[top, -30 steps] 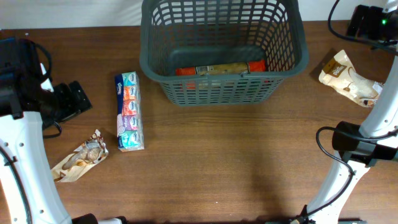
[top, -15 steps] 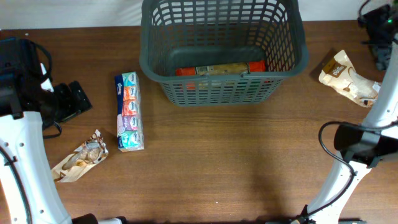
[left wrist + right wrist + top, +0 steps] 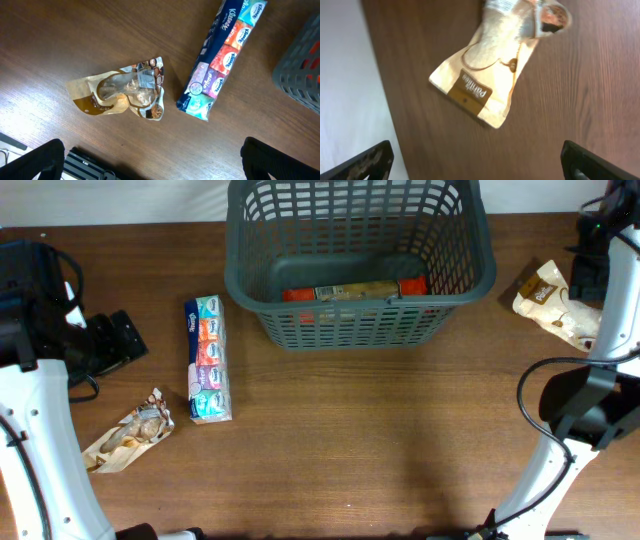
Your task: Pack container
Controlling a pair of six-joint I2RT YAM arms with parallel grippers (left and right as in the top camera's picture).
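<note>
The dark grey basket [image 3: 470,275] stands at the back middle of the table, and its corner shows in the left wrist view [image 3: 300,75]. A red and tan packet [image 3: 355,290] lies inside it. A tissue multipack [image 3: 207,358] [image 3: 222,55] and a brown snack pouch [image 3: 128,432] [image 3: 122,92] lie at the left. A cream pouch [image 3: 555,305] [image 3: 492,75] lies at the right. My left gripper [image 3: 155,162] is open and empty above the table near the brown pouch. My right gripper [image 3: 477,160] is open and empty, hovering by the cream pouch at the table's far right.
A black base block [image 3: 118,340] sits at the left beside my left arm. A striped device [image 3: 87,167] lies under the left gripper. The table's edge and white wall [image 3: 345,75] are close to the cream pouch.
My right arm has swung from the back right corner toward the cream pouch. The left arm and all groceries have stayed put.
</note>
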